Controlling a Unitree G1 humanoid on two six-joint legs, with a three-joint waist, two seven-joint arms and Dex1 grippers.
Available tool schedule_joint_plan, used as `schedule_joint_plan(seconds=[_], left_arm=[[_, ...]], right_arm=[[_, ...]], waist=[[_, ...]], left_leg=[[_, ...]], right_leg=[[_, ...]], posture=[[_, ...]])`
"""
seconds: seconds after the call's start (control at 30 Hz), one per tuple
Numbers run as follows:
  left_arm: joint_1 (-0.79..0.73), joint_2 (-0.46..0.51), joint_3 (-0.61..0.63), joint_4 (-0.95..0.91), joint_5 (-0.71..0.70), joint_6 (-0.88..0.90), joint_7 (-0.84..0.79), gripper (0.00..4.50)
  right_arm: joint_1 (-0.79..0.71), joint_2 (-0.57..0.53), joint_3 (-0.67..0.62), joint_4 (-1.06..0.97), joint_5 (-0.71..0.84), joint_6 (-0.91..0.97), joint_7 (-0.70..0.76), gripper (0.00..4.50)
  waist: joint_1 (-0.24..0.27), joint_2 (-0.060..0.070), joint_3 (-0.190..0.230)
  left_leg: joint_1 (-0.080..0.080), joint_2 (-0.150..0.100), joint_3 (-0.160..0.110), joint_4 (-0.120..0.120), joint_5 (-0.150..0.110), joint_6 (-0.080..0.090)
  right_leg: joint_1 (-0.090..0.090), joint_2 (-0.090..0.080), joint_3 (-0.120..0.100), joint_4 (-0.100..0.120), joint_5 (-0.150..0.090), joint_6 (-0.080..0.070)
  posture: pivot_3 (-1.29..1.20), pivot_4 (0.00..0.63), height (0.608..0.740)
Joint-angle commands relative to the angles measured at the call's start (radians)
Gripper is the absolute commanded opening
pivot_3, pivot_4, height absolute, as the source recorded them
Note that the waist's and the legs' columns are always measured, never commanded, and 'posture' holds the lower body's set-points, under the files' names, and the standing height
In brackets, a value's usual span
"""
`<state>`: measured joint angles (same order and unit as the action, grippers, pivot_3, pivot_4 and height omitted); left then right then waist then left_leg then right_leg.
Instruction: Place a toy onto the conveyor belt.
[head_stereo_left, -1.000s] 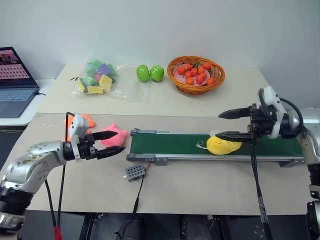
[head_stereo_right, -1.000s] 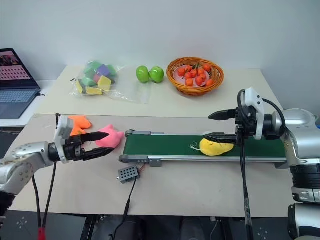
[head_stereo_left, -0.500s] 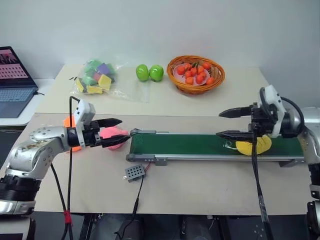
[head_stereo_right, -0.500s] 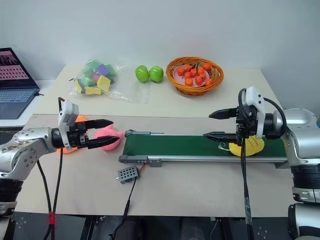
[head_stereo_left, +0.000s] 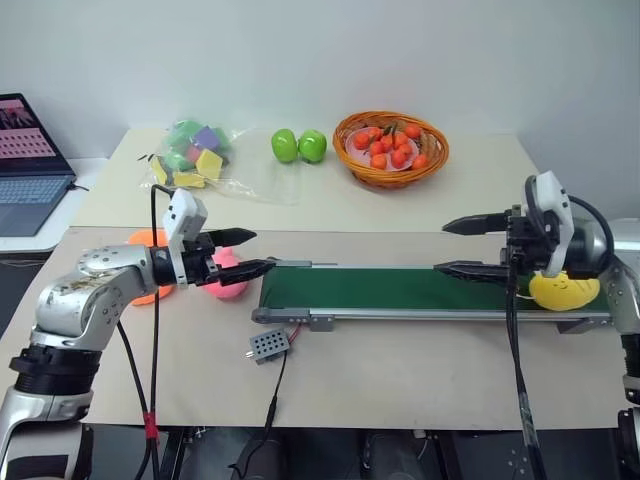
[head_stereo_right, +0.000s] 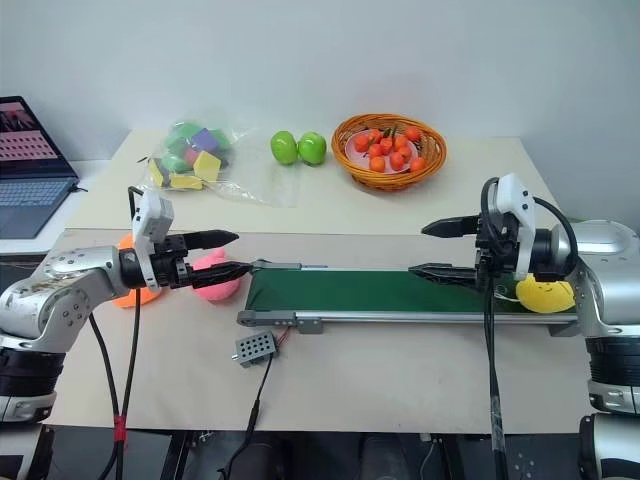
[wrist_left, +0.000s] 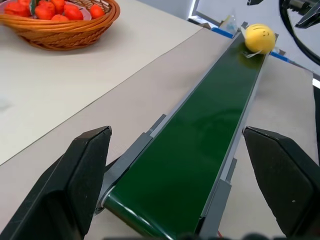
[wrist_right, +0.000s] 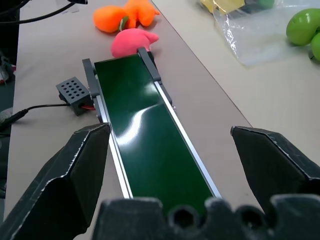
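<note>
— On the far right end of the conveyor belt (head_stereo_left: 400, 288) we see the toy (head_stereo_left: 563, 290), the yellow plush, lying on the green surface just behind our right gripper (head_stereo_left: 462, 247). Do we count it as placed?

— We judge so. It rests on the belt, touching nothing of ours. The right gripper's two fingers are spread wide, one above the other, with nothing between them; they point left along the belt.

— And our left gripper (head_stereo_left: 243, 251)?

— Released too, jaws wide and empty. It hovers at the left end of the belt, over the pink plush (head_stereo_left: 224, 277), with the orange plush (head_stereo_left: 146, 281) just left of that. From the left wrist we look straight down the belt to the yellow toy at its other end.

— So which step are we in?

— The placing itself looks done. If another toy is wanted, the next move calls for lowering the left fingers around the pink plush without snagging the belt's grey frame, which sits just beside it.

— Anything in the way?

— The small grey box (head_stereo_left: 270, 345) and its cable lie nearer, clear of that path.
</note>
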<state>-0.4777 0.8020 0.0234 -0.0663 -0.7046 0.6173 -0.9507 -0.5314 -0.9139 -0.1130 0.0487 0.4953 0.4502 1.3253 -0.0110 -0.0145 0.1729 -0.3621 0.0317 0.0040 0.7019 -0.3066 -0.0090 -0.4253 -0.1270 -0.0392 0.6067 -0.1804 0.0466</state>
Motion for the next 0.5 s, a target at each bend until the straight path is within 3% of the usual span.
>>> schedule_joint_plan(seconds=[0.03,0.5], left_arm=[[-0.055,-0.016,0.041,-0.026,0.008,0.014,0.027,4.49],[-0.095,-0.053,0.027,-0.038,0.013,0.077,0.048,4.49]], right_arm=[[0.003,-0.015,-0.044,-0.033,0.027,0.005,-0.007,4.50],[0.032,-0.017,-0.064,-0.057,0.032,0.013,-0.026,4.50]], waist=[[0.002,0.000,0.000],[0.000,0.000,0.000]], left_leg=[[0.000,0.000,0.000,0.000,0.000,0.000],[0.000,0.000,0.000,0.000,0.000,0.000]], right_leg=[[0.000,0.000,0.000,0.000,0.000,0.000],[0.000,0.000,0.000,0.000,0.000,0.000]], posture=[[0.00,0.150,0.738],[0.00,0.150,0.738]])
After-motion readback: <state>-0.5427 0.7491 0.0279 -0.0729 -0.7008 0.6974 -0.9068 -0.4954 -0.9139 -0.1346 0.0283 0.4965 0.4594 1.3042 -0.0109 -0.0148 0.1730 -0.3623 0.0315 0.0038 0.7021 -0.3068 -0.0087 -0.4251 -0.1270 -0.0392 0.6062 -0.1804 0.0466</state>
